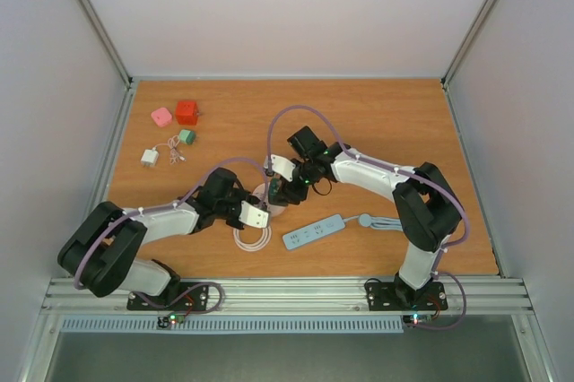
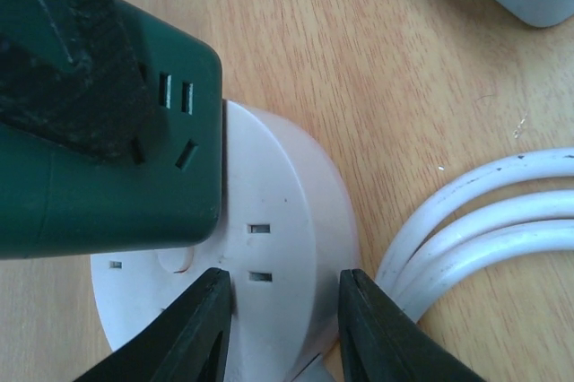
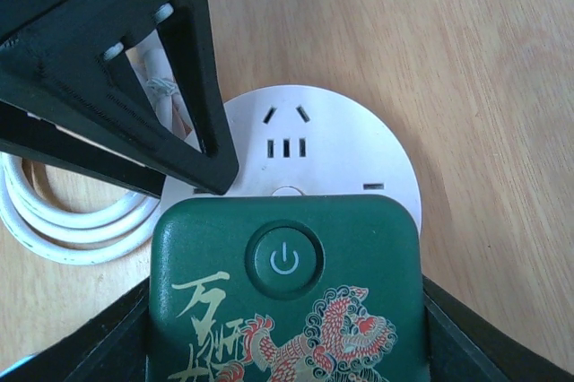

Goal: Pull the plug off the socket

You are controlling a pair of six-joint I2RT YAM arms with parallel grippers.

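clamping the dark green boxy plastic plug (image 3: pixel 287 292) with the right gripper (image 3: pixel 287 351), one black finger flat against each flank. sits pressed down onto the round white plastic socket disc (image 3: pixel 345 144), near the middle of the wooden table (image 2: pixel 386 68), and covers the disc's near half in the right wrist view.

straddling the disc's rim from the opposite side with the left gripper (image 2: pixel 285 324), jaws narrow, one finger over the top face and the other at the outer edge, just beside the coiled white cable (image 2: pixel 484 221). cannot tell whether already pinching the disc or only close around it.

turns, by judgement, on one line: straight up off the disc's face, along the hidden pins, with the plug above and the base below. so likely lifting with the right arm and bracing with the left.

hides the pins and the seam between plug and disc in every view, so seating depth stays unknown. cuts off the right fingers' bases at the frame's lower edge, and buries both disc and plug under the two wrists from above.
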